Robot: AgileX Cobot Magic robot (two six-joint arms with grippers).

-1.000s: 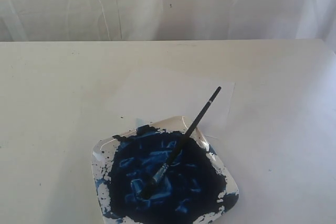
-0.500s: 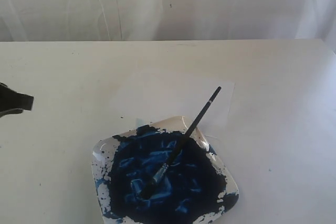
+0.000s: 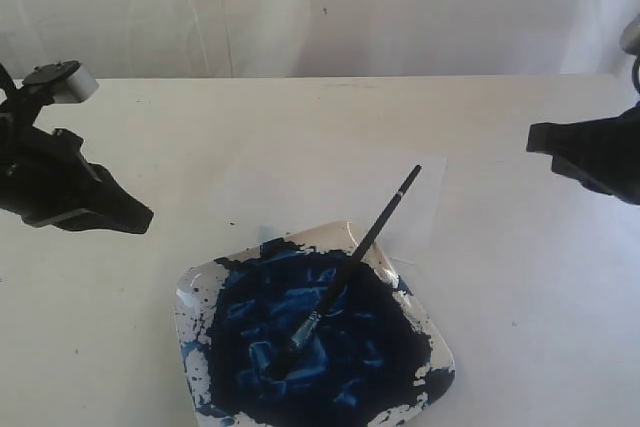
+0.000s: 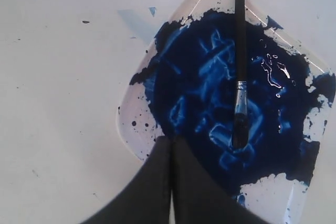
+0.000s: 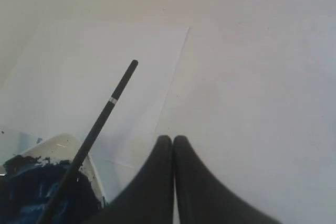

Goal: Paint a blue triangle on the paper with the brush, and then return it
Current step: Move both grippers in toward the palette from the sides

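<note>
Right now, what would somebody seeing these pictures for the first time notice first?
The white square dish at the front of the table, smeared with dark blue paint, grabs the eye first. The brush lies with its bristles in the paint and its black handle leaning over the rim toward the plain white paper behind. The left gripper and right gripper hang at either side, both closed and empty.

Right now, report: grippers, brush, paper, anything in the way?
Shut and empty: left gripper, right gripper. In the dish: brush, bristles in paint, handle over rim. On paper: no triangle visible. Nothing blocking brush.
</note>
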